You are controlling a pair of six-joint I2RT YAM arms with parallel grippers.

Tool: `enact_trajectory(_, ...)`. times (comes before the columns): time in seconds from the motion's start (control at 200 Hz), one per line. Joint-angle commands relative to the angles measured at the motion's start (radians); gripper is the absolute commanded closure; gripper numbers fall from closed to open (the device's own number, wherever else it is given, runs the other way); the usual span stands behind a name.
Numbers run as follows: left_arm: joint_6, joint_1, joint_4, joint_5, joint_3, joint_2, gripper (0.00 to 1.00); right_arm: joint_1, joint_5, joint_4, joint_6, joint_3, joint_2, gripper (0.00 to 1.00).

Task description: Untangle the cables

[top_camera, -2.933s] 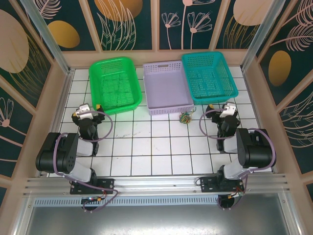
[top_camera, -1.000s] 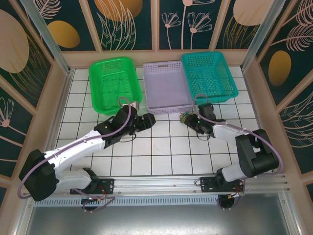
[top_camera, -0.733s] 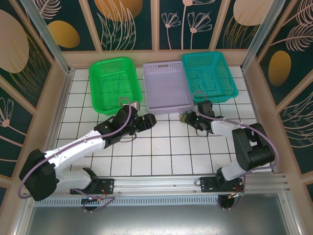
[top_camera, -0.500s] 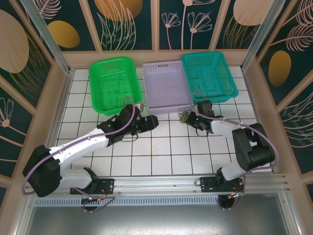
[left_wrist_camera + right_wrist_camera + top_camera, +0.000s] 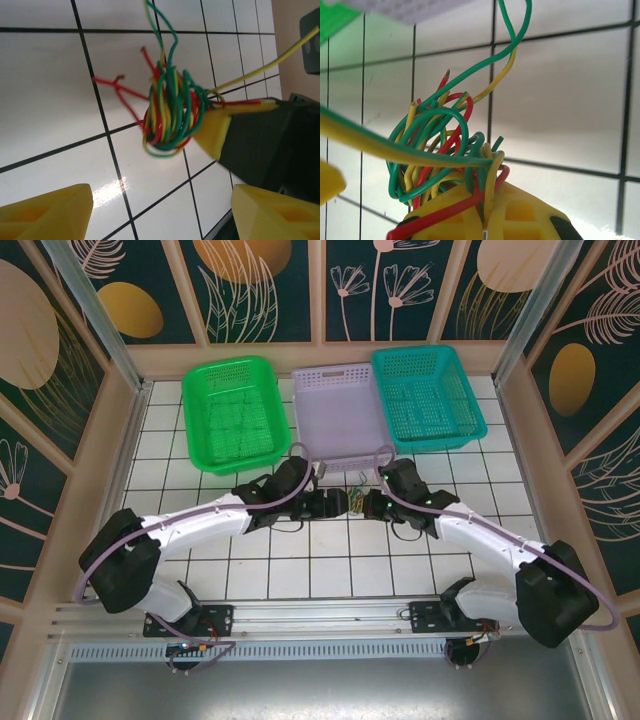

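The white tiled surface [image 5: 330,560] lies inside wooden walls that are painted with leaves and flowers. The right tool [image 5: 484,202] is closed on the cables [image 5: 440,145]: its yellow fingertips pinch some red, green and yellow strands at the lower side of the tangled bundle. The left tool [image 5: 157,200] stands open with its two yellow fingers spread wide, and the bundle is just ahead of them. The two tools face each other near the middle of the surface, in front of the lilac basket [image 5: 340,372]. A green basket [image 5: 232,364] stands on its left side and a teal basket [image 5: 415,352] on its right side.
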Motion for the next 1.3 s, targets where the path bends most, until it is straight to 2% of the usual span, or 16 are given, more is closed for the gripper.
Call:
enact_trajectory(0.0, 0.011, -0.004, 0.032, 0.011, 0.028, 0.013, 0.28, 0.027, -0.024, -0.032, -0.047, 0.008, -0.005, 1.00)
enact_trajectory(0.195, 0.006, -0.003, 0.047, 0.047, 0.018, 0.067, 0.36, 0.045, -0.079, -0.014, -0.079, 0.025, 0.000, 1.00)
enact_trajectory(0.455, 0.021, -0.004, 0.057, 0.045, 0.054, 0.128, 0.40, 0.071, -0.122, -0.005, -0.096, 0.029, -0.004, 1.00)
enact_trajectory(0.596, 0.017, -0.004, 0.074, 0.027, 0.034, 0.133, 0.48, 0.070, -0.137, 0.000, -0.095, 0.018, -0.022, 1.00)
enact_trajectory(0.671, 0.010, -0.004, 0.106, 0.042, 0.027, 0.135, 0.66, 0.069, -0.142, 0.002, -0.085, 0.016, -0.029, 1.00)
enact_trajectory(0.761, -0.005, -0.004, 0.125, 0.031, 0.025, 0.131, 1.00, 0.062, -0.154, 0.017, -0.058, 0.012, -0.038, 1.00)
enact_trajectory(0.876, -0.030, -0.004, 0.146, -0.037, 0.010, 0.068, 1.00, 0.019, -0.183, 0.037, 0.008, 0.005, -0.038, 1.00)
enact_trajectory(0.981, -0.057, 0.000, 0.228, -0.074, -0.040, -0.025, 1.00, -0.085, -0.272, 0.068, 0.142, -0.037, -0.027, 1.00)
enact_trajectory(1.151, -0.131, 0.021, 0.435, -0.072, -0.181, -0.158, 1.00, -0.292, -0.525, 0.169, 0.405, -0.145, 0.037, 1.00)
enact_trajectory(1.296, -0.203, 0.043, 0.654, -0.053, -0.304, -0.223, 1.00, -0.346, -0.695, 0.238, 0.568, -0.159, 0.125, 1.00)
